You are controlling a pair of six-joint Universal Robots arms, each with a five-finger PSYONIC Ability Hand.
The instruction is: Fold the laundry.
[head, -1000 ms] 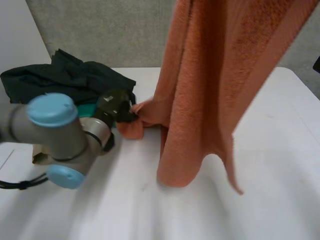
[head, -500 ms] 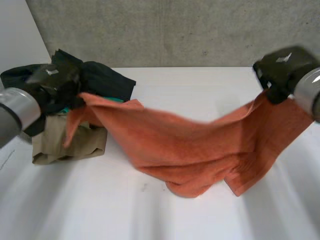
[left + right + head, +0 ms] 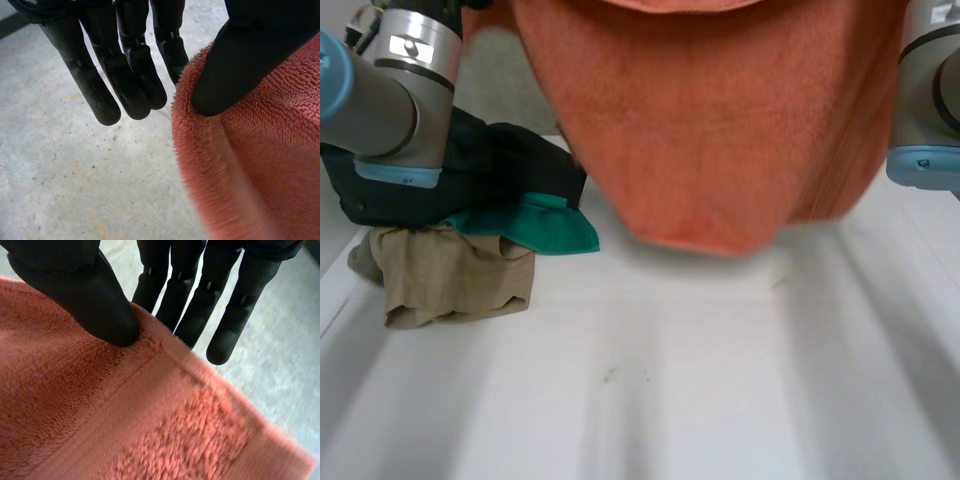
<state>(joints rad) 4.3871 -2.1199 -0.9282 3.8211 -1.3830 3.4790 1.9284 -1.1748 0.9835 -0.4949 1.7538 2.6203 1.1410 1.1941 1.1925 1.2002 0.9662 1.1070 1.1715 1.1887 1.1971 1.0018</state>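
The towel [image 3: 720,120], pinched at its upper edge by the left hand [image 3: 245,60] and the right hand [image 3: 75,285], hangs like a curtain between the arms and blocks the worktop's [image 3: 700,390] far middle. A pile fills the far left corner: dark garment [image 3: 510,165], green cloth [image 3: 545,225], tan cloth [image 3: 445,275]. A narrow gap lies between the green cloth and the towel. The near half and right side lie bare.

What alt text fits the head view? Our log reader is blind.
An orange towel hangs spread between the raised left arm and right arm, above the white table. A pile of clothes, dark, green and tan, lies by the left arm.
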